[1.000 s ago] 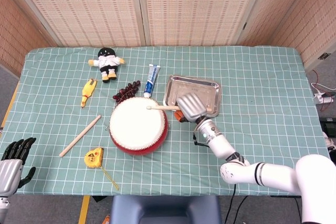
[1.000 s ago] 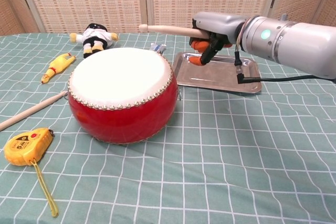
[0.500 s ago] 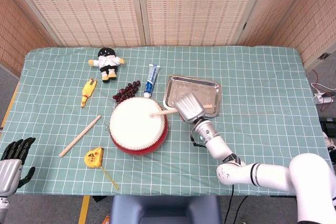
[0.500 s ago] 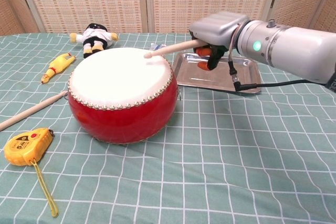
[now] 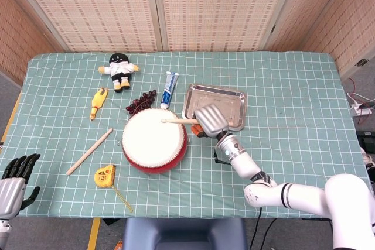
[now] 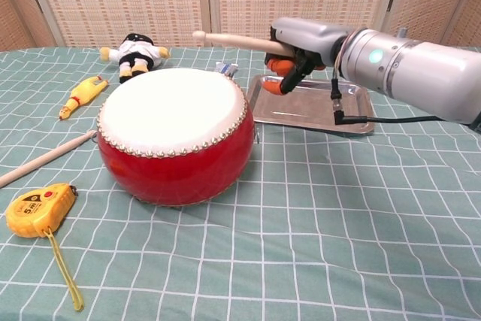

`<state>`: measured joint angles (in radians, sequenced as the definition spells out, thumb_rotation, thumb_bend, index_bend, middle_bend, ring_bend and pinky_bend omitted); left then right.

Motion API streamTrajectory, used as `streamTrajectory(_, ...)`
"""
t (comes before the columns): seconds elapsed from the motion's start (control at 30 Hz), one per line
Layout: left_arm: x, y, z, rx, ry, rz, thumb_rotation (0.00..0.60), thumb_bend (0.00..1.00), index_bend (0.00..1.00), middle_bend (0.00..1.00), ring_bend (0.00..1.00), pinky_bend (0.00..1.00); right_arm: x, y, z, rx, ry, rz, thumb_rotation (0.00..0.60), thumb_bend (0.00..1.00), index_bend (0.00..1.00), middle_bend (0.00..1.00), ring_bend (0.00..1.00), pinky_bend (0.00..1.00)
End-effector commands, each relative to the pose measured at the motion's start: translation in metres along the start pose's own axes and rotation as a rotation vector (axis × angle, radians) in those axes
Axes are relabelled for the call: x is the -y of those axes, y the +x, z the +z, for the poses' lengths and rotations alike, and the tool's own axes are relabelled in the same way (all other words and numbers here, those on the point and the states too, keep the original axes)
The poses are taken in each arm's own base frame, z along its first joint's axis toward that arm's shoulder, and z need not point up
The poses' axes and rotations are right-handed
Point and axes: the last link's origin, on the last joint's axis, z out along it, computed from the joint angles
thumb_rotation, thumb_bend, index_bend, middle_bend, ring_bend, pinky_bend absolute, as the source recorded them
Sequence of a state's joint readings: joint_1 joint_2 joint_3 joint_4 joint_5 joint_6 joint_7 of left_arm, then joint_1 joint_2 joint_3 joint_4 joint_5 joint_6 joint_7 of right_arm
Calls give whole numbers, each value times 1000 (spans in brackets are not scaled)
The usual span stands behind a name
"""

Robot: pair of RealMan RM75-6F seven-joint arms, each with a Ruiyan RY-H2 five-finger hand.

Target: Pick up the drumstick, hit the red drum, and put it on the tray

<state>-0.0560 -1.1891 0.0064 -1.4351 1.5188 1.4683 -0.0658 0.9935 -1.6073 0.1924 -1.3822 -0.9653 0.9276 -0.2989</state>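
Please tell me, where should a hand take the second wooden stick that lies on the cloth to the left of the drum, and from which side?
Probably the middle of the spare stick, from straight above. It lies flat and diagonal on the tablecloth, clear of the red drum and the tape measure, so fingers can close across its thin shaft from both long sides.

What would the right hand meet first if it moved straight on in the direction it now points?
Probably the woven screen at the back: the right hand points back and left, past the red drum, holding the drumstick raised above the white skin. Depth is unclear.
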Motion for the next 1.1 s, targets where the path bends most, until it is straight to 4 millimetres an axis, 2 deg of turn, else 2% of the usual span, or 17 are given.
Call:
streamTrajectory(0.03,0,-1,0,1,0,0,600,344,61,66,36,52,4,-26,3,128,-7,-377,600,423,1000,963,1000,1000)
streamTrajectory(0.17,1,-1,-1,2,3,-1,600,345,61,66,36,52,9,-16,3,89,-19,-331,600,423,1000,963,1000,1000)
streamTrajectory(0.33,1,1,-2,-10,4,-4,600,343,61,66,36,52,15,16,-2,-145,19,5,600,422,1000,963,1000,1000)
streamTrajectory(0.4,1,1,-1,-13,2,-4,600,343,61,66,36,52,10,22,-4,-188,26,110,600,422,1000,963,1000,1000)
streamTrajectory(0.47,0,1,-1,-13,0,-3,600,344,61,67,36,52,4,23,-4,-187,24,133,600,422,1000,963,1000,1000)
streamTrajectory(0.67,-1,1,1,-13,-5,-2,600,344,62,67,36,52,0,5,-3,-77,22,-36,600,422,1000,963,1000,1000)
streamTrajectory(0.9,0,0,1,-4,5,1,600,344,61,66,35,52,7,-22,4,88,22,-358,600,422,1000,963,1000,1000)
streamTrajectory(1.1,0,-2,1,4,3,-1,600,344,61,66,36,51,12,-23,3,133,-28,-435,600,422,1000,963,1000,1000)
